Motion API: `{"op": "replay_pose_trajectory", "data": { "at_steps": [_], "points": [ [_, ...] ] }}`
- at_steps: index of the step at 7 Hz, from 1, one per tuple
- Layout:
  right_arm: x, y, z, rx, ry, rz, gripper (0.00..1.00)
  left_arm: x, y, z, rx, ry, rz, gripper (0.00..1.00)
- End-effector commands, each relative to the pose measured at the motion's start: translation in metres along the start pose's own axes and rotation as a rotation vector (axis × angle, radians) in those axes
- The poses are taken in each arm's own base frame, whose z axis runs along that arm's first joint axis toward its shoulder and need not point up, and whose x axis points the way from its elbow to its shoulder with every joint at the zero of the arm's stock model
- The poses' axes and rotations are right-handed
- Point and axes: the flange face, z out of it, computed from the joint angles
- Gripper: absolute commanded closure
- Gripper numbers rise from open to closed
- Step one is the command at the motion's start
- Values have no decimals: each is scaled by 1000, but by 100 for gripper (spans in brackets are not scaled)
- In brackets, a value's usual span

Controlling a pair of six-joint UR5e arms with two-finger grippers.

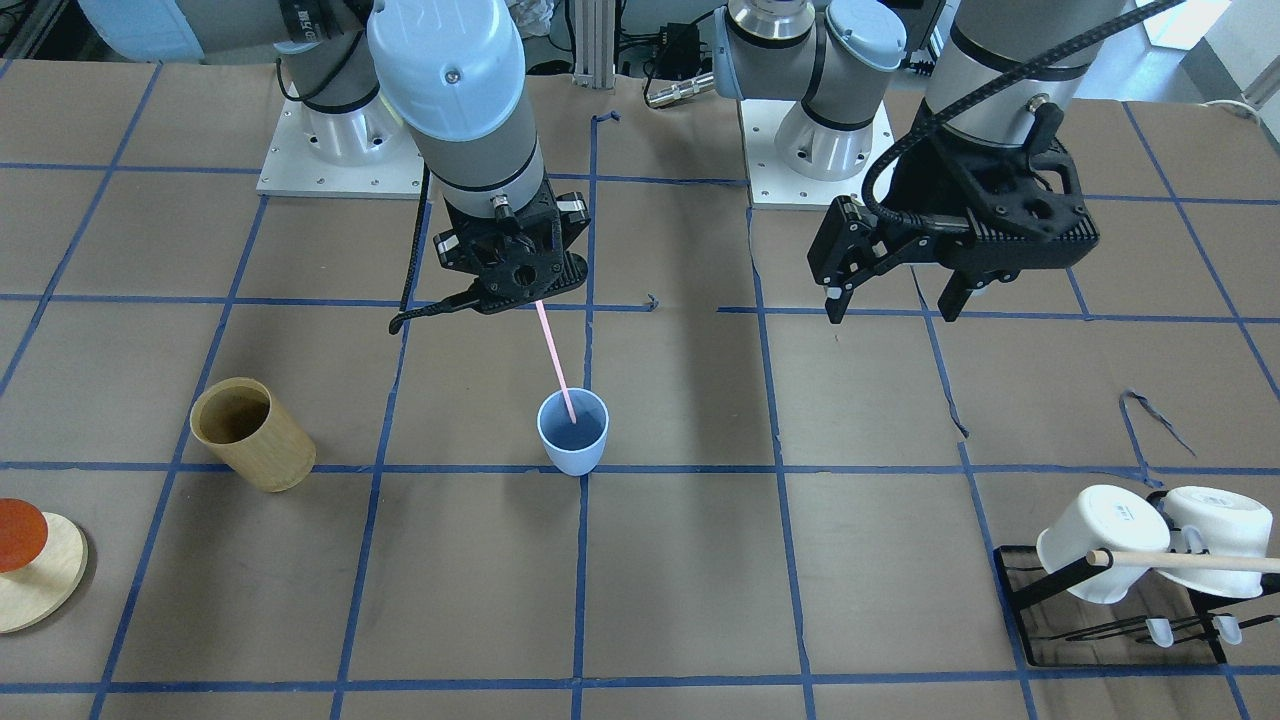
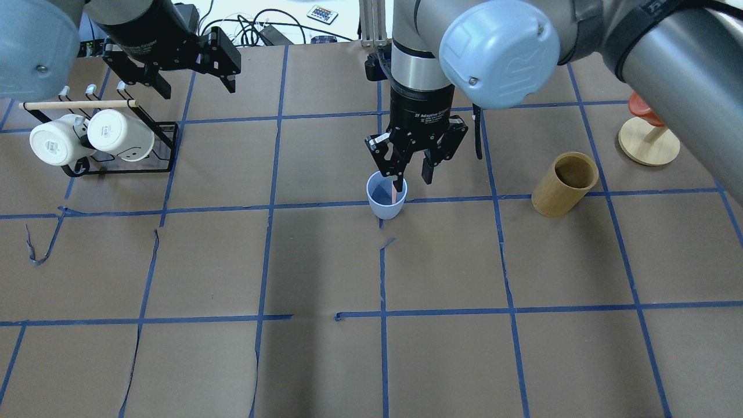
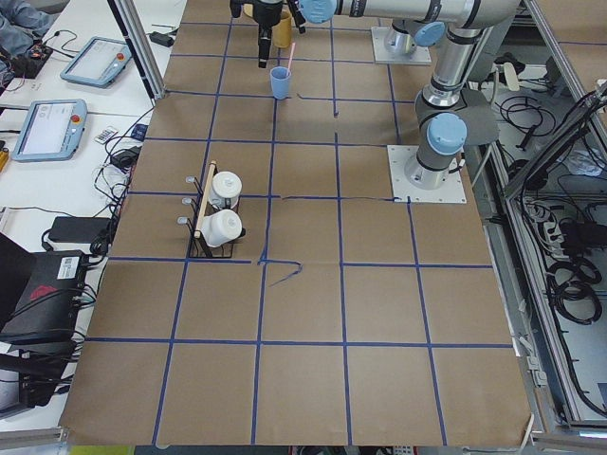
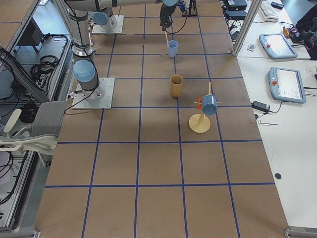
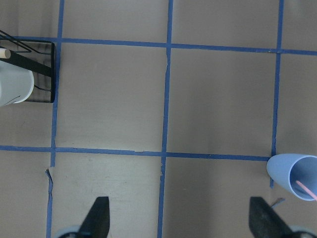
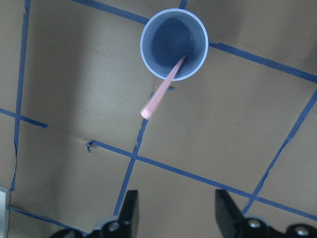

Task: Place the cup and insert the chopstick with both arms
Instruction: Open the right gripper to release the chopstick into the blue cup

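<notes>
The chopstick (image 1: 555, 350), likely light and stiff, is leaning in the cup (image 1: 573, 432), top graspable. Left pincer (image 5: 179, 203) and right pincer (image 6: 177, 198) are gaping empty.

Brown-paper table (image 2: 325, 261) with blue tape grid (image 2: 325, 205) under the left gripper (image 1: 890, 308), white desks (image 4: 262, 64) with tablets (image 4: 290, 84) beyond it, grey chair (image 4: 29, 126), floor cables (image 3: 569, 275) behind.

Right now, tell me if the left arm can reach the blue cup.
Probably not from above: the right tool hangs open just above the blue cup, pink chopstick leaning out. A side approach for the left tool looks free.
</notes>
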Motion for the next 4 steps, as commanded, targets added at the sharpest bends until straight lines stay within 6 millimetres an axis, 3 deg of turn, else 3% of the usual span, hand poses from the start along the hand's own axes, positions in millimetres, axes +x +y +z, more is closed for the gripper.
{"op": "replay_pose_trajectory", "data": {
  "at_steps": [1,2,3,4],
  "points": [
    [6,0,-10,24,15,4,0,0,0,0,-1,0,0,0],
    [18,0,-24,49,43,20,0,0,0,0,-1,0,0,0],
    [50,3,-43,76,135,62,0,0,0,0,-1,0,0,0],
    [101,11,-62,91,200,146,0,0,0,0,0,0,0,0]
  ]
}}
